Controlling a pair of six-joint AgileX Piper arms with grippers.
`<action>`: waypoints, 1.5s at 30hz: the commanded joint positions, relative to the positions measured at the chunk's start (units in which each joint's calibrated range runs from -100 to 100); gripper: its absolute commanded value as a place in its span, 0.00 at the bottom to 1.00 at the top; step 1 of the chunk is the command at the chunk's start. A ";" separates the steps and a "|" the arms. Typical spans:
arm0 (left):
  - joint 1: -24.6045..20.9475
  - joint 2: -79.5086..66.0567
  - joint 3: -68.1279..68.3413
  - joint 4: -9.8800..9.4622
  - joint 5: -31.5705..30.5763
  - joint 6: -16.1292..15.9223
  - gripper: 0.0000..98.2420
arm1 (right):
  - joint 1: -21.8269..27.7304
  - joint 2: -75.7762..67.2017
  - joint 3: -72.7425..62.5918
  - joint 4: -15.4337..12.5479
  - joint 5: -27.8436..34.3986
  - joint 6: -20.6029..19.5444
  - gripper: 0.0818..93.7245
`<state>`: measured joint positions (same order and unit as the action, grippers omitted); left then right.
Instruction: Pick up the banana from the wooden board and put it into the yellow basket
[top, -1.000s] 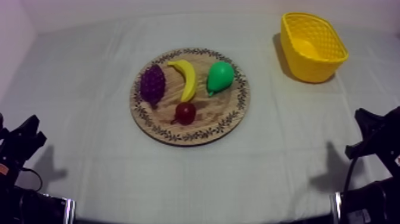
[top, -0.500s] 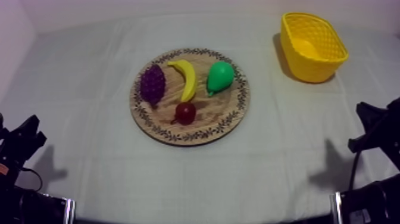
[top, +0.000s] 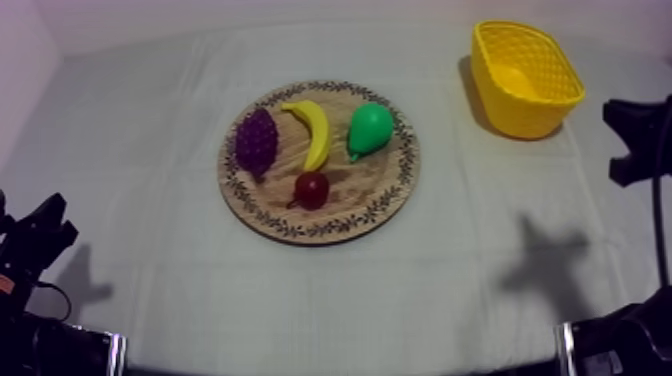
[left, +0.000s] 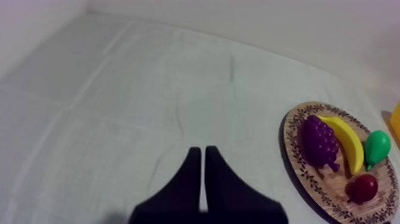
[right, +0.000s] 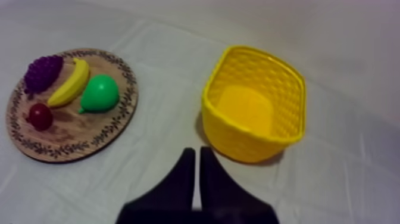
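Observation:
The yellow banana (top: 312, 130) lies on the round wooden board (top: 400, 180) in the middle of the table, between the grapes and the pear. At the far right stands the yellow basket (top: 525, 78), upright and with nothing in it. My right gripper (top: 622, 138) hangs at the table's right edge, just right of the basket, well apart from the board. In the right wrist view its fingers (right: 197, 173) lie together as a narrow wedge, shut on nothing, pointing between the basket (right: 256, 143) and the board (right: 71, 134). My left gripper (top: 40, 235) rests low at the left, shut (left: 202, 173).
On the board a purple bunch of grapes (top: 256, 143) lies left of the banana, a green pear (top: 370, 128) right of it, and a small red fruit (top: 312, 188) in front. Bare cloth surrounds the board on all sides.
My right gripper has moved from the lower right edge up and back to beside the basket; its shadow on the cloth shifted too. The left arm and the fruit have stayed still.

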<state>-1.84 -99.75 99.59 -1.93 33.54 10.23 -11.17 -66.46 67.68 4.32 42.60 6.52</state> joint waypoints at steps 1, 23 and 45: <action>-0.01 0.00 -0.04 0.00 0.01 0.01 0.00 | -1.94 3.61 -8.14 0.52 2.51 -0.80 0.01; -0.01 0.00 -0.04 0.00 0.01 0.01 0.00 | -15.94 26.02 -36.72 8.10 15.50 -7.91 0.01; -0.01 0.00 -0.04 0.00 0.01 0.01 0.00 | -27.90 48.30 -53.81 16.08 25.27 -18.67 0.01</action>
<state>-1.84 -99.75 99.59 -1.93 33.55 10.23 -38.99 -19.28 14.67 20.07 67.50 -11.18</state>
